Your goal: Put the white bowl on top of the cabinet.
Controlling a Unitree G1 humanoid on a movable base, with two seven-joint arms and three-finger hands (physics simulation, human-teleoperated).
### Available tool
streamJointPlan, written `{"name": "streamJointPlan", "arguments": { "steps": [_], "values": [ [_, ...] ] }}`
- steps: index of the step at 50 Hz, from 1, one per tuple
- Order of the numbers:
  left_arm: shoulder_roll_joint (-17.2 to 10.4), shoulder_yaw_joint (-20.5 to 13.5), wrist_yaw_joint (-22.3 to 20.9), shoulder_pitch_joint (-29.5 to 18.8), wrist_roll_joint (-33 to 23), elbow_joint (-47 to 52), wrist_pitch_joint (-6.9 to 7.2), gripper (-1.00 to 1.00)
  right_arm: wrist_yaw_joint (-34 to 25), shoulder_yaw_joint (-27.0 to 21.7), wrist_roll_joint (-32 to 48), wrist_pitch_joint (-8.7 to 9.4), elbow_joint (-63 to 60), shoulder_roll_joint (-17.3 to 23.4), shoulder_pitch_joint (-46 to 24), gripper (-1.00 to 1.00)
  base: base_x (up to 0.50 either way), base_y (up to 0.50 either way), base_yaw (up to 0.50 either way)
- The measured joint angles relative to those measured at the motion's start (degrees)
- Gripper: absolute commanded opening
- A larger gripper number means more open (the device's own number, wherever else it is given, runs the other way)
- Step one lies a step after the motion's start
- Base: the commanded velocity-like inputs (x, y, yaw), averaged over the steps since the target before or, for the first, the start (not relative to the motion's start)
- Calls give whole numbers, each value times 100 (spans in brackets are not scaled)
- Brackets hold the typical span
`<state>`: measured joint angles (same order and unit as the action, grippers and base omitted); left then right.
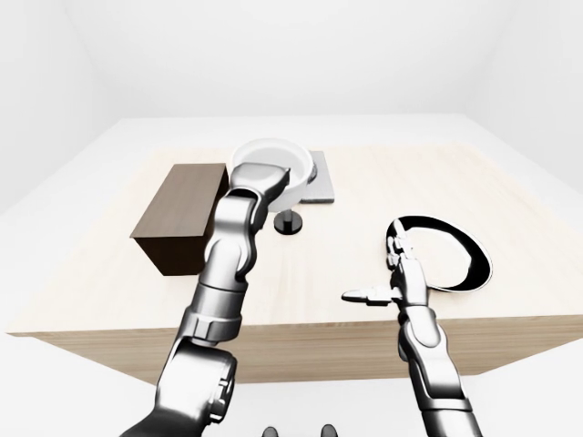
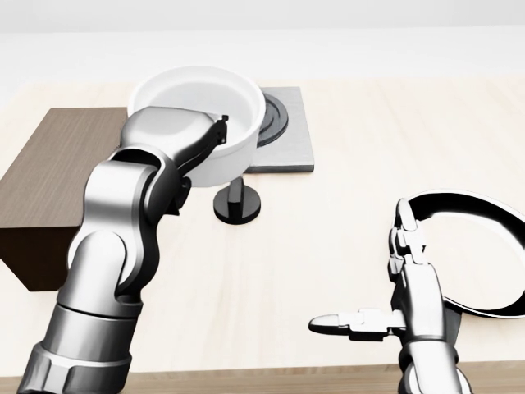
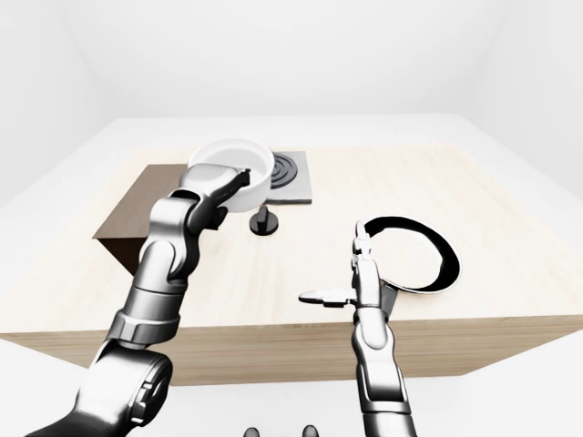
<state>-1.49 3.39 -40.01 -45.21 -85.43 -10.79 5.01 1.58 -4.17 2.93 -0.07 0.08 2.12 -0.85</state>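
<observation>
So at that point my left hand (image 2: 176, 135) had its fingers clamped over the near rim of the white bowl (image 2: 209, 115), holding it up off the table (image 2: 344, 189) in the upper left of the head view. The bowl sat just right of the brown cabinet (image 2: 45, 176), overlapping the stove plate (image 2: 287, 135) at upper center, and it wasn't on the cabinet top. Right below the bowl there was a small black knob-like thing (image 2: 237, 202) standing on the wood. My right hand (image 2: 394, 283) hung at lower right with fingers spread wide, gripping nothing, right beside the black-rimmed plate (image 2: 476, 215).
</observation>
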Motion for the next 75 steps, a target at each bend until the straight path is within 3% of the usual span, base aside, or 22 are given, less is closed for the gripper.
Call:
{"name": "streamJointPlan", "arguments": {
  "steps": [24,36,60,75],
  "values": [
    [-490,-353,0,-349,-221,355,0,-100,13,78,105,-41,-28,-33,73,100,0,0,0],
    [-847,-549,0,-306,-10,484,0,-100,17,107,144,-75,-19,-46,93,100,0,0,0],
    [-1567,-969,0,222,369,1080,0,-100,36,113,154,-114,24,-50,79,100,0,0,0],
    [-1956,-1168,6,185,901,723,0,-100,47,126,170,-145,73,-52,68,100,0,0,0]
  ]
}}
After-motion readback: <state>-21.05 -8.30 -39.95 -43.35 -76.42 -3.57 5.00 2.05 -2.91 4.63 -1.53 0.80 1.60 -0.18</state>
